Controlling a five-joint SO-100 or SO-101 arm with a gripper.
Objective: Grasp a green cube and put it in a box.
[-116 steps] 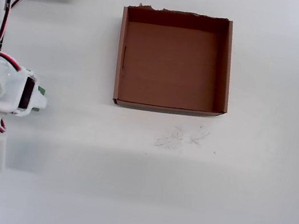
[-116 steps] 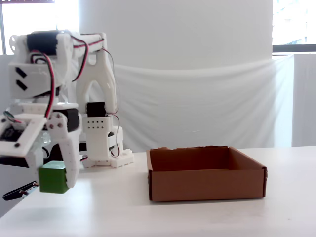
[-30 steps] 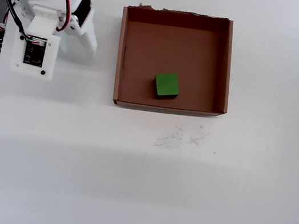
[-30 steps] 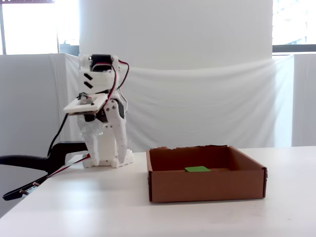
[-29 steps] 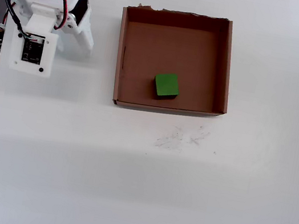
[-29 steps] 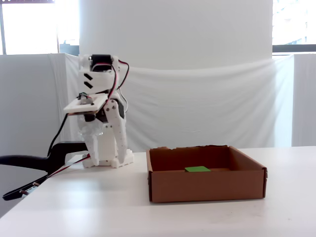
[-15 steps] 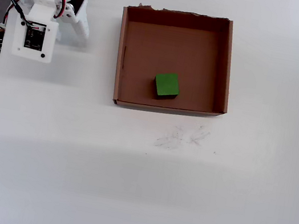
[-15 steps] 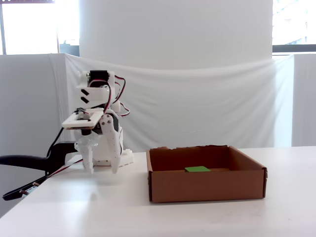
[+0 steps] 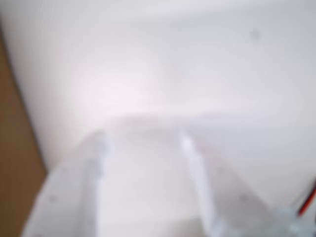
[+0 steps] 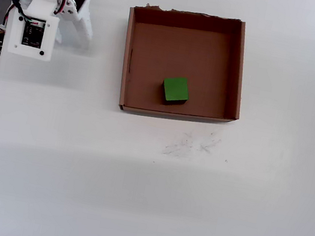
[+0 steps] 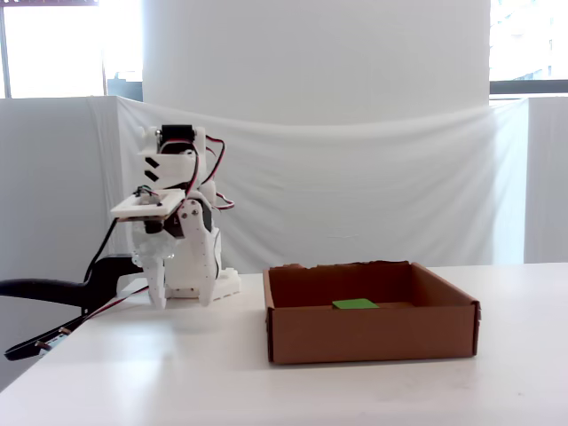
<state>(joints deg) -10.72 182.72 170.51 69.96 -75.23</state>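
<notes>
Your gripper (image 11: 181, 304) is empty now, with its jaws spread apart and pointing down at the bare surface (image 10: 149, 202), well to the left of the box (image 10: 239, 71) in the overhead view. A few seconds ago it was pinching the cube out at the left edge; since then the cube (image 10: 175, 89) has gone into the box, and it has not shifted over the last second. It lies flat on the box floor, toward the near wall and clear of all four walls. From the fixed view you see only its green top (image 11: 355, 303) over the front wall.

Over the last second the arm has pulled back toward its base, tucking in and lowering slightly. The wrist view is blurred, but you can make out both white fingers (image 9: 195, 168) with a wide gap and nothing between them, and a brown strip at the left edge, probably the box wall.

For the task, that reads as done: cube delivered, released, and the arm retreating to rest. Nothing looks left for you to correct.
</notes>
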